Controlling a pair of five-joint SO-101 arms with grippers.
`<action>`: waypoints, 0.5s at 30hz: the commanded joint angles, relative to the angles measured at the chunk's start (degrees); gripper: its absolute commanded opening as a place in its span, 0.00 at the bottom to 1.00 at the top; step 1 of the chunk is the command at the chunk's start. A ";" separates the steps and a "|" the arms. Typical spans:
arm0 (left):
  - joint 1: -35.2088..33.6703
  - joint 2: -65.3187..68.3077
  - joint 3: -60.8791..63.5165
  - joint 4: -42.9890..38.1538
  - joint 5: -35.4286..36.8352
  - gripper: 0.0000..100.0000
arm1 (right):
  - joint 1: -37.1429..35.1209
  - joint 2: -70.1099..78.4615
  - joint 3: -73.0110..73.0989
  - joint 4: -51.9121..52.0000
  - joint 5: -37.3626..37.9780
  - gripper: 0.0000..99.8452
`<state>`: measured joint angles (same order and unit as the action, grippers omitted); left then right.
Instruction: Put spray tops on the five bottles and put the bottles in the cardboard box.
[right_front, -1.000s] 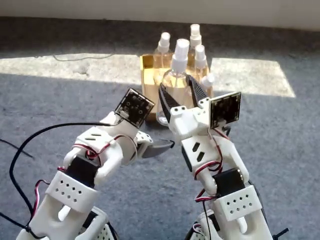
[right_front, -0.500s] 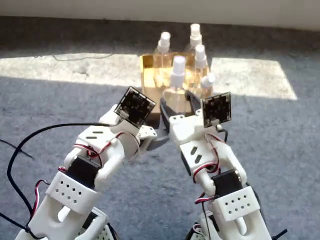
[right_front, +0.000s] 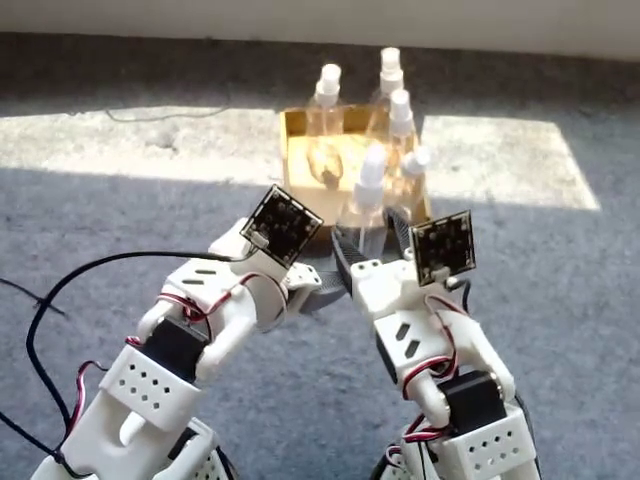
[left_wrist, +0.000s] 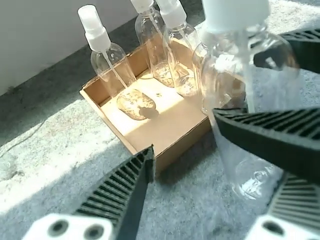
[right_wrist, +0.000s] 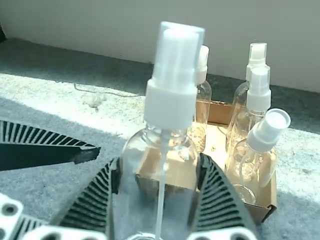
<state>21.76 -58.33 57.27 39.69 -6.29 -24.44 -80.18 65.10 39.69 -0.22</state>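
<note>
My right gripper (right_front: 371, 243) is shut on a clear bottle (right_front: 363, 204) with a white spray top (right_wrist: 173, 75). It holds the bottle upright just in front of the near edge of the cardboard box (right_front: 288, 150). The right wrist view shows the right gripper (right_wrist: 159, 172) with its ribbed jaws on both sides of the bottle (right_wrist: 165, 145). Several more capped bottles (right_front: 399, 122) stand in the box (left_wrist: 182, 145), along its back and right side. My left gripper (right_front: 320, 283) is open, close beside the held bottle (left_wrist: 235, 85) and not touching it. In its own view the left gripper (left_wrist: 182, 132) holds nothing.
Grey carpet lies all around, with a bright sunlit strip (right_front: 130, 140) across the back. The left front part of the box floor (left_wrist: 160, 117) is bare. A black cable (right_front: 60, 290) trails off the left arm.
My right gripper has lowered the bottle, which now stands lower in front of the box. The left arm has shifted slightly to the right, closer to the bottle.
</note>
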 joint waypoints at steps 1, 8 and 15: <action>-0.75 0.04 -0.40 -1.23 -0.09 0.35 | -0.57 2.24 -4.70 2.15 1.05 0.00; -1.89 0.04 1.01 -2.20 -0.26 0.35 | -0.57 4.18 -9.45 5.58 1.05 0.00; -2.86 0.04 2.24 -4.57 -0.26 0.35 | -0.31 4.44 -10.33 6.64 2.20 0.00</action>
<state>20.97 -58.33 59.91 36.79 -6.20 -24.44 -75.87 58.51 46.02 0.31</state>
